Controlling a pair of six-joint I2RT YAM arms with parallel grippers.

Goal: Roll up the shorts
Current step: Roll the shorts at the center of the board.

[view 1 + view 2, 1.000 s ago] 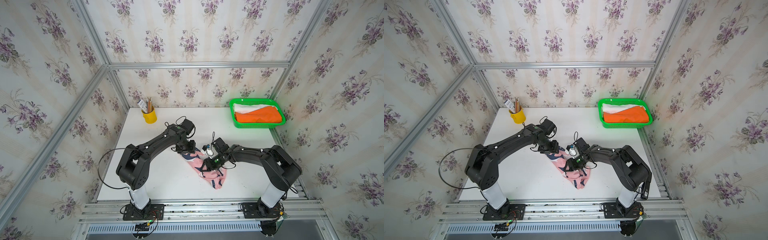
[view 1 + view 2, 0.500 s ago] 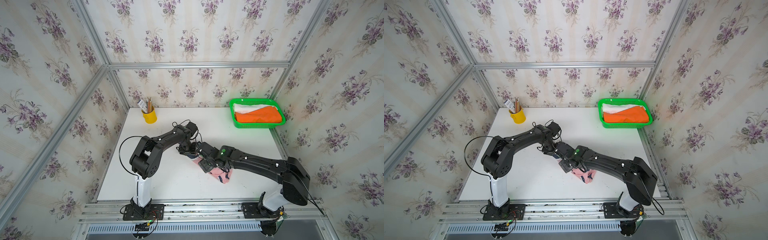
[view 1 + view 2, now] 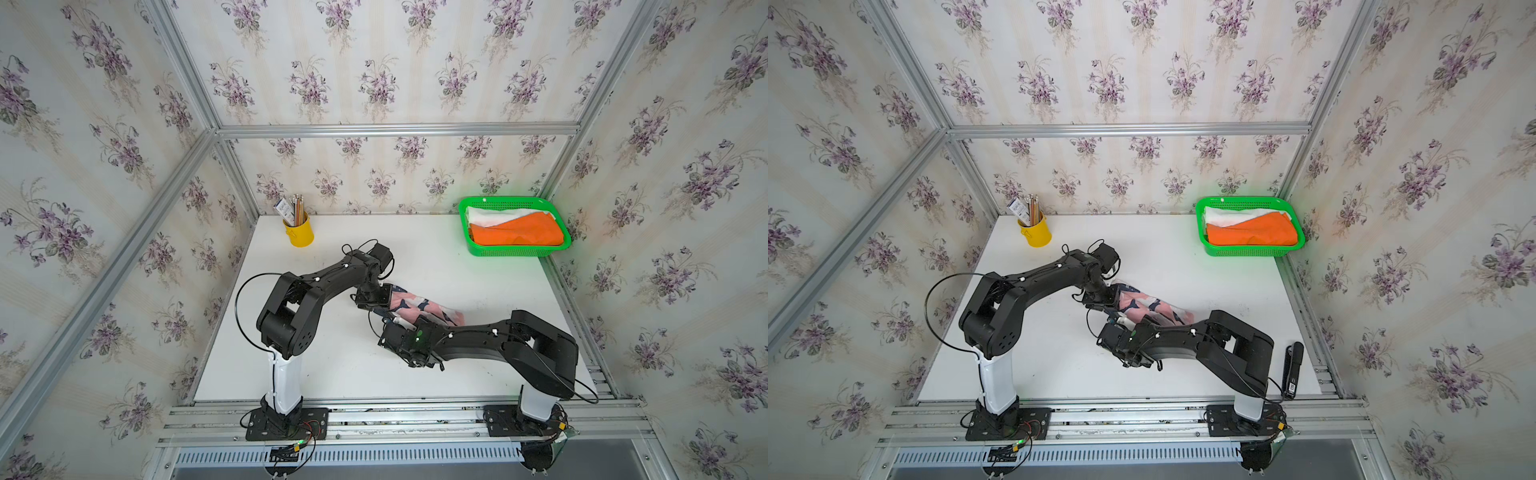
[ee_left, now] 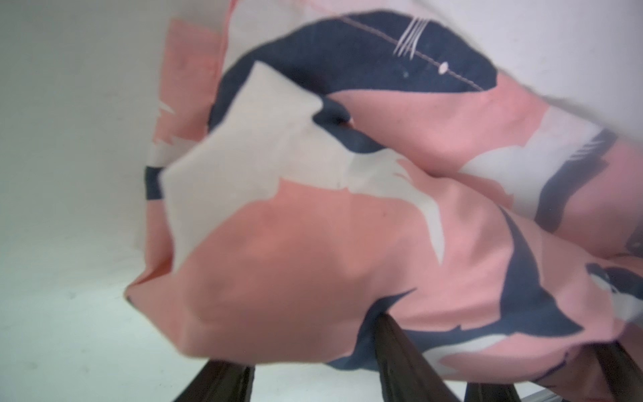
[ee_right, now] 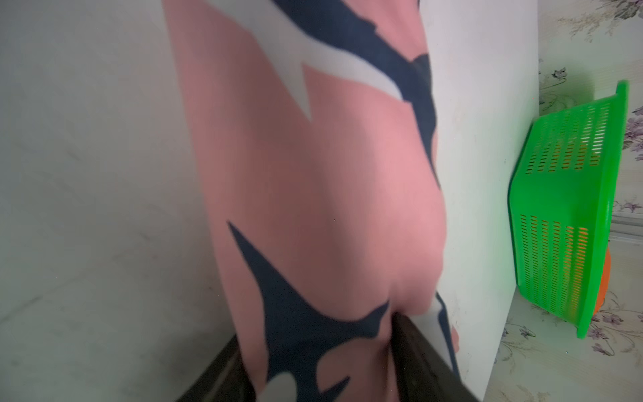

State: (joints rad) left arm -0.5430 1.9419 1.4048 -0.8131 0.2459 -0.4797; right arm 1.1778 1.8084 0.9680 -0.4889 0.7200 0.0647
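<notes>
The pink whale-print shorts [image 3: 419,305] [image 3: 1150,305] lie mid-table, in a loose bunch. My left gripper [image 3: 380,296] [image 4: 306,348] is at the bunch's left end, its fingers [image 4: 400,355] pressed into the cloth. My right gripper [image 3: 405,328] [image 5: 318,334] holds the bunch from its near side, and cloth fills the gap between its fingers [image 5: 417,348]. The orange shorts [image 3: 515,232] and white shorts [image 3: 490,214] lie in the green basket [image 3: 515,249] at the back right.
A yellow cup [image 3: 298,232] of pencils stands at the back left. A black device [image 3: 1292,370] lies at the table's front right edge. In the right wrist view the green basket [image 5: 570,209] shows beyond the bunch.
The shorts stayed a loose bunch, and their right end swung toward the back. My right gripper opened a little wider and turned. The left gripper kept its hold.
</notes>
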